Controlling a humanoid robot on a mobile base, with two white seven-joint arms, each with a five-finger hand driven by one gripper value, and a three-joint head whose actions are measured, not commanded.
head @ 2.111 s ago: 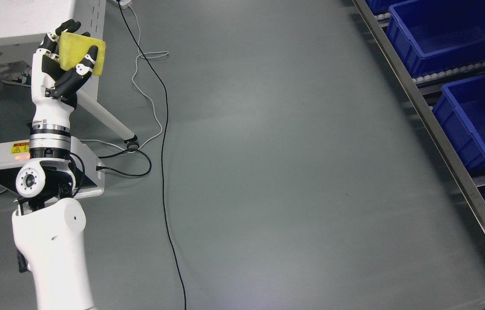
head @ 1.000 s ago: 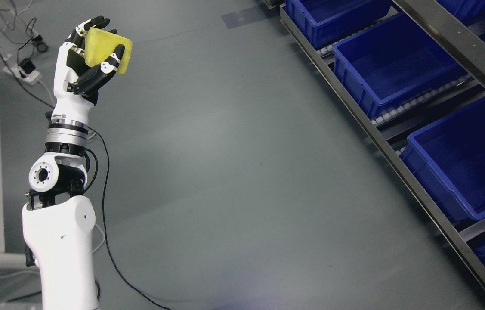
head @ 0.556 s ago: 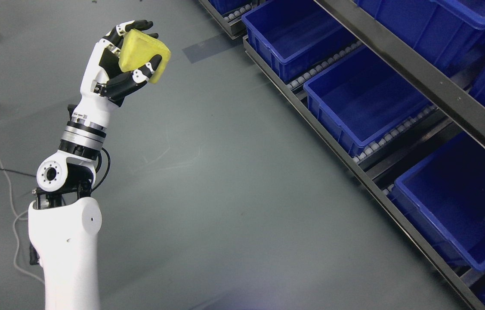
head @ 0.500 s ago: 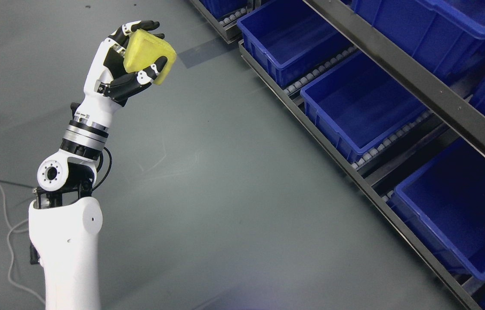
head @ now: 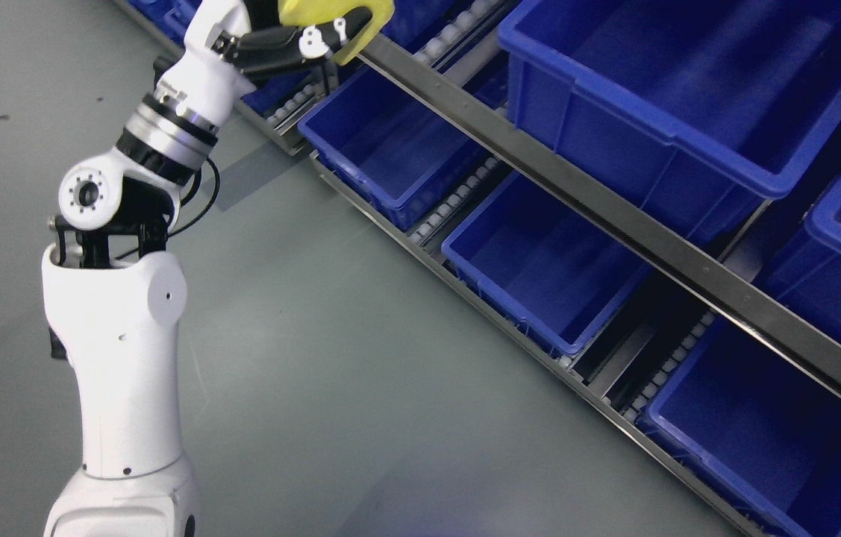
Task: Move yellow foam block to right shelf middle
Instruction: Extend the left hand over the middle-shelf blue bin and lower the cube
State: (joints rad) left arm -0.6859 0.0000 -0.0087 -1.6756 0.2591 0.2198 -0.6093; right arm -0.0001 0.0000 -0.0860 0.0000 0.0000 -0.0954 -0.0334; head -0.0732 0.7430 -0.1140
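In the head view, the left hand [head: 271,37], raised at the top edge, has its fingers wrapped around the yellow foam block [head: 338,15], partly cut off by the frame. The block hangs just beside the shelf rail [head: 614,216], above blue bins [head: 539,261]. Bare grey floor [head: 330,358] lies open left of the shelf.

Warehouse: blue bins [head: 539,268] on roller shelving [head: 614,216].

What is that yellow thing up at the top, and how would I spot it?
Follow the white robot arm from the lower left up to its left hand at the top edge. The yellow foam block is gripped there, over the shelf rail. It is the only yellow thing among the blue bins.
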